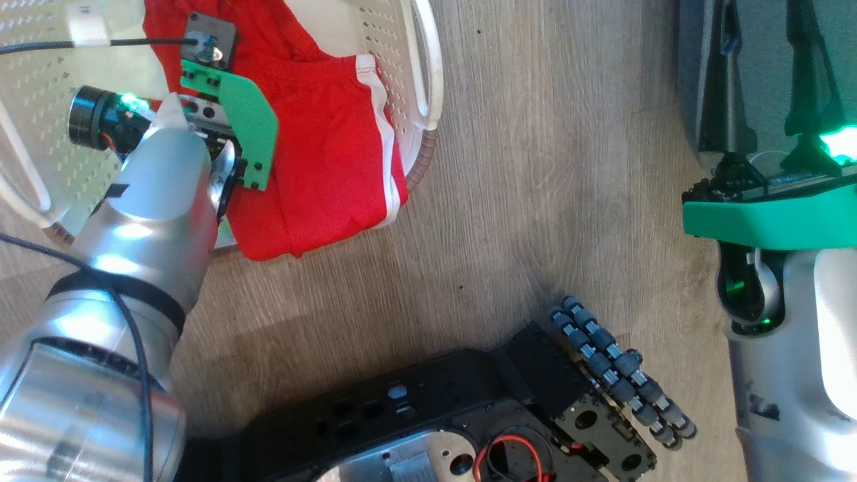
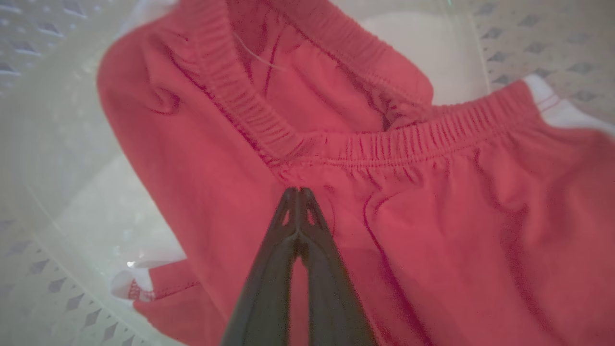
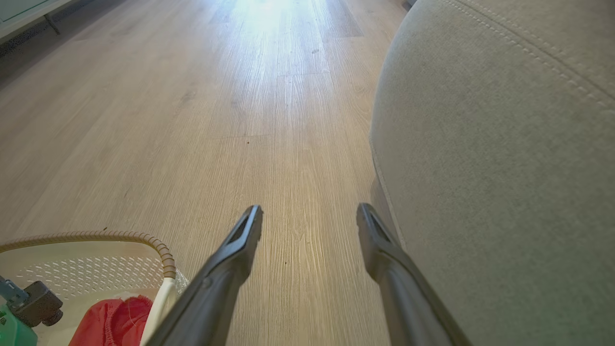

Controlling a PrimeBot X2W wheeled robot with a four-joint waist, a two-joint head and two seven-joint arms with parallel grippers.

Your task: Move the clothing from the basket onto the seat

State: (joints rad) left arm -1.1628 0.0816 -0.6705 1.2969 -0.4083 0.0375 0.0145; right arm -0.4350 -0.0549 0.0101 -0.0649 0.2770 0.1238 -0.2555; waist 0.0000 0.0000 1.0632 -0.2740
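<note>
Red clothing [image 1: 328,147] with white side stripes lies in the cream perforated basket [image 1: 40,120] and drapes over its near rim. My left arm reaches down into the basket. In the left wrist view my left gripper [image 2: 298,192] is shut, its tips pinched into the red clothing [image 2: 432,216] just below the elastic waistband. My right gripper [image 3: 310,216] stands open above the floor with nothing between its fingers. The grey-green seat [image 3: 480,144] is close on its right. The basket [image 3: 96,276] with red clothing [image 3: 113,322] lies at that view's lower left.
Wooden floor [image 1: 535,167] runs between the basket and the seat [image 1: 756,67]. My black base with its roller wheel [image 1: 622,375] sits at the bottom of the head view. A pale furniture edge with a leg [image 3: 29,14] stands far off.
</note>
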